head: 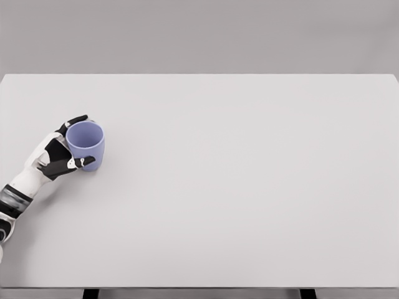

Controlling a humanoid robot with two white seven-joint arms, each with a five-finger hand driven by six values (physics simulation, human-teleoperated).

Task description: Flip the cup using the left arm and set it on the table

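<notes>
Head view: left robot hand (62, 152) grips upright blue cup (86, 144).

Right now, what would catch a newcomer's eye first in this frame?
The lavender cup at the table's left side, mouth up, with the left hand wrapped around it. After that, the wide pale table stretching away to the right.

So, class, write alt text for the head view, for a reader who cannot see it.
The robot's left hand grips a lavender cup near the left side of a pale grey table, fingers wrapped around its wall. The cup's opening faces up toward the camera. The white left arm enters from the lower left; no right arm shows.
</notes>
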